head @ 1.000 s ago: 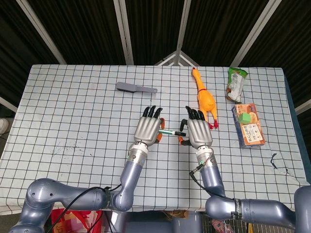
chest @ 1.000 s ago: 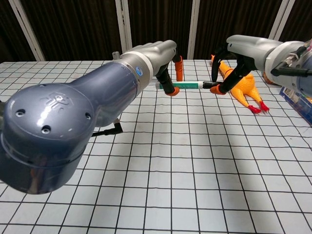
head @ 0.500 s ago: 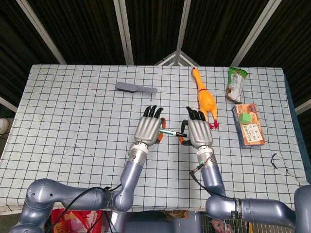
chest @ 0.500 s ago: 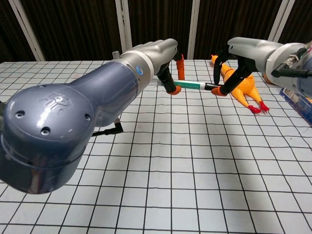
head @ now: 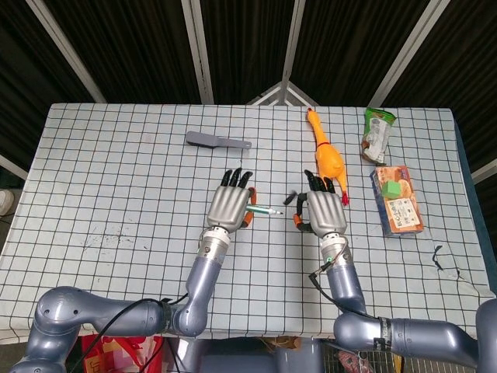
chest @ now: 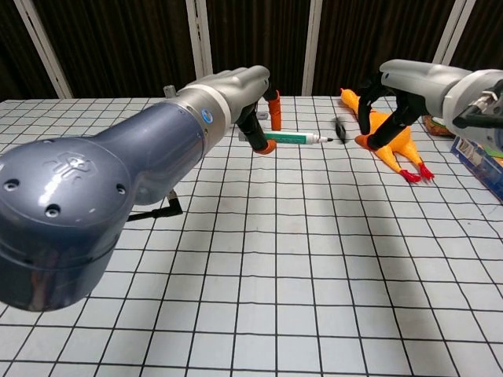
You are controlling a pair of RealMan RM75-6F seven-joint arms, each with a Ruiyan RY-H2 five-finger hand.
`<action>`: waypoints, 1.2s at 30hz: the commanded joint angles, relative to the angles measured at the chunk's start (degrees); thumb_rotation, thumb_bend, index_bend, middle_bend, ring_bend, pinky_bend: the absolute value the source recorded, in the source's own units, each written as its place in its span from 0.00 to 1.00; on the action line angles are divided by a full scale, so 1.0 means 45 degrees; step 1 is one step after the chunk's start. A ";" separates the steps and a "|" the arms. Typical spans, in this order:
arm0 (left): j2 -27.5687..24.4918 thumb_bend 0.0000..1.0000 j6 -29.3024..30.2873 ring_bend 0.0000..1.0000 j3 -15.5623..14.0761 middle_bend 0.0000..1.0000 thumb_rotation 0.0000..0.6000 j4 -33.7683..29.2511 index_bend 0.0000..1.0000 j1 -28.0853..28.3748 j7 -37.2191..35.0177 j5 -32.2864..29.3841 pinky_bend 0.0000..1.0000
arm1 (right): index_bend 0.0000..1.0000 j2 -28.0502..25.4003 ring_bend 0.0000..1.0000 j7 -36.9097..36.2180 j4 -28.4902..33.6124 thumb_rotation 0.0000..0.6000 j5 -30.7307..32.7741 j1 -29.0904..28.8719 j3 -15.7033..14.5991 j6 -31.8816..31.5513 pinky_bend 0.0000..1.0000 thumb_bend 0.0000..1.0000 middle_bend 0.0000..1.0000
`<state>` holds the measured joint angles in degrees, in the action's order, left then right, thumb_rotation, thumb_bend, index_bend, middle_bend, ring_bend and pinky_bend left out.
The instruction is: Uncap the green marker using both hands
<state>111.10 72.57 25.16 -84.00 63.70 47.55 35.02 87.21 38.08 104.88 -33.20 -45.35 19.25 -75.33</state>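
Observation:
My left hand (head: 228, 207) (chest: 236, 90) grips the green marker (head: 262, 210) (chest: 292, 138) by its back end, level above the table. Its bare tip points toward my right hand. The black cap (head: 289, 198) (chest: 340, 129) is off the marker and sits tilted in the gap, just left of my right hand (head: 326, 214) (chest: 397, 86). That hand's fingers (chest: 365, 118) curl toward the cap. Whether they touch or hold it I cannot tell.
A rubber chicken (head: 326, 155) (chest: 393, 141) lies just beyond my right hand. At the right stand an orange box (head: 397, 200) and a green snack bag (head: 377, 134). A grey spatula (head: 216, 141) lies further back on the checked table (head: 116, 179).
The cap has come off the marker. My left hand drew the marker left and my right hand moved right, opening a gap with the cap in it.

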 commanded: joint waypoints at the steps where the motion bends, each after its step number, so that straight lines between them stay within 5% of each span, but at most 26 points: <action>1: -0.0169 0.55 0.0037 0.00 -0.0135 0.10 1.00 -0.0078 0.57 -0.0179 -0.0076 0.0087 0.00 | 0.67 -0.0131 0.10 -0.0015 -0.0037 1.00 0.0023 0.0106 -0.0118 0.0009 0.04 0.41 0.04; 7: -0.0557 0.55 -0.0086 0.00 -0.0352 0.10 1.00 -0.0232 0.57 -0.0631 -0.0493 0.0219 0.00 | 0.64 -0.0244 0.10 -0.0349 -0.0258 1.00 -0.0063 0.0331 -0.0359 0.0259 0.04 0.41 0.04; 11: -0.0712 0.55 -0.0250 0.00 -0.0477 0.10 1.00 -0.0300 0.57 -0.0769 -0.0651 0.0332 0.00 | 0.40 -0.0403 0.09 -0.0218 -0.0219 1.00 0.0217 0.0311 -0.0469 0.0593 0.04 0.41 0.04; 16: -0.0928 0.55 -0.0198 0.00 -0.0815 0.10 1.00 -0.0409 0.57 -0.1012 -0.0657 0.0558 0.00 | 0.24 -0.0424 0.06 0.0080 -0.0357 1.00 0.0566 0.0233 -0.0532 0.0556 0.04 0.40 0.04; 28: -0.0992 0.55 -0.0769 0.00 -0.1650 0.10 1.00 0.0825 0.49 -0.1948 -0.1785 0.0939 0.00 | 0.19 -0.0496 0.04 -0.0269 -0.0901 1.00 0.0548 0.0735 -0.0879 0.0351 0.04 0.37 0.04; 32: -0.0940 0.54 -0.1178 0.00 -0.1863 0.09 1.00 0.1458 0.36 -0.2284 -0.2334 0.1003 0.00 | 0.15 -0.0605 0.04 -0.0334 -0.1043 1.00 0.0592 0.0931 -0.0934 0.0207 0.04 0.35 0.04; 36: -0.0866 0.54 -0.1684 0.00 -0.2031 0.07 1.00 0.1967 0.11 -0.2519 -0.2849 0.1143 0.00 | 0.15 -0.0801 0.04 -0.0459 -0.1012 1.00 0.0710 0.1117 -0.0908 0.0212 0.04 0.35 0.04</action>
<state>107.02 65.73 16.42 -75.82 52.85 35.44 39.85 83.74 36.10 100.28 -30.11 -40.45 15.15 -74.37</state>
